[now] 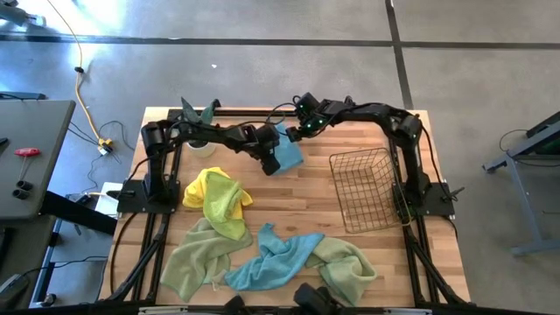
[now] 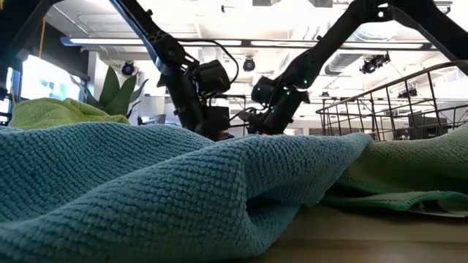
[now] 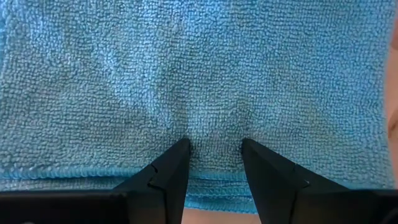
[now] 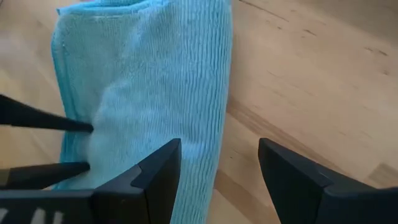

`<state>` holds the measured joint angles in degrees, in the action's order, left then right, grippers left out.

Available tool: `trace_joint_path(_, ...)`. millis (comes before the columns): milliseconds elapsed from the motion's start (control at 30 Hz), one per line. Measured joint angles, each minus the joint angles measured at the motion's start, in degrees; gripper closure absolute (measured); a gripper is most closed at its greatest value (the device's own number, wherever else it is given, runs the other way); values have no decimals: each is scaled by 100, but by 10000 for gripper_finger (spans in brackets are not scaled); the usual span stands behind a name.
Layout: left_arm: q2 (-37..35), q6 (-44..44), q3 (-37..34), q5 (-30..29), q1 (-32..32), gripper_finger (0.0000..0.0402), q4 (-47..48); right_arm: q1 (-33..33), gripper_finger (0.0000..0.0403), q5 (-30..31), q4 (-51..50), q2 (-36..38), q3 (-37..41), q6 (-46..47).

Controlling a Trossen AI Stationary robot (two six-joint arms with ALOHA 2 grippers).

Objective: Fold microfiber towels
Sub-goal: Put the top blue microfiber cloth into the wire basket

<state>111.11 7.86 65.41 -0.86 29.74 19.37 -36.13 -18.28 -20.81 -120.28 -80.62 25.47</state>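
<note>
From above, a folded light blue towel [image 1: 288, 150] lies on the slatted wooden counter [image 1: 315, 197] near its far edge. The left tool [image 1: 272, 164] covers one corner and the right tool [image 1: 294, 133] hangs over the far side. A yellow towel [image 1: 213, 187], green towels [image 1: 194, 260] and another blue one [image 1: 278, 260] lie crumpled nearer, beside a copper wire basket [image 1: 367, 188].

At counter height, a nubbly blue cloth [image 2: 168, 197] hides the folded towel; both tools are partly masked.

The left wrist camera shows looped pile and a stitched hem [image 3: 62, 174]; the left tool's fingers [image 3: 168, 174] stand apart, pressed on the towel [image 3: 199, 74].

The right wrist camera shows the right tool's fingers [image 4: 155, 177] spread, holding nothing, above the ribbed towel's [image 4: 155, 74] edge.
</note>
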Motion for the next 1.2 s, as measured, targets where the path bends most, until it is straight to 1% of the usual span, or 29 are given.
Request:
trace_joint_path(133, 0, -10, 0, -4, -123, 261, 14, 73, 194, -303, 182, -79, 0, 123)
trace_joint_path(267, 0, -11, 0, 2, -177, 261, 7, 178, 194, -340, 190, -101, -2, 149)
trace_joint_path(400, 6, 6, -2, -106, -179, 261, -50, 275, 194, -693, 250, -101, -2, 148)
trace_joint_path(600, 17, 44, -9, -175, -140, 261, -163, 418, 200, -726, 253, -101, -2, 108)
trace_joint_path(667, 17, 50, -9, -198, -140, 261, -165, 441, 215, -604, 235, -101, -2, 134)
trace_joint_path(767, 17, 50, -9, -216, -140, 261, -166, 467, 258, -406, 164, -101, -2, 149)
trace_joint_path(867, 17, 52, -9, -214, -140, 261, -168, 471, 321, -175, 61, -101, -2, 147)
trace_joint_path(933, 17, 81, -9, -214, -140, 261, -174, 471, 372, -137, 43, -101, -2, 146)
trace_joint_path(967, 17, 107, -9, -212, -140, 261, -170, 471, 386, -125, 50, -101, -2, 142)
trace_joint_path(1000, 8, 146, -9, -214, -140, 261, -170, 467, 392, -125, 65, -101, -2, 134)
trace_joint_path(1100, -130, 203, -13, -234, -140, 261, -125, 453, 391, -113, 57, -101, -2, 225)
trace_joint_path(1200, -449, 168, -13, -232, -140, 261, -101, 416, 399, -75, 34, -75, -2, 263)
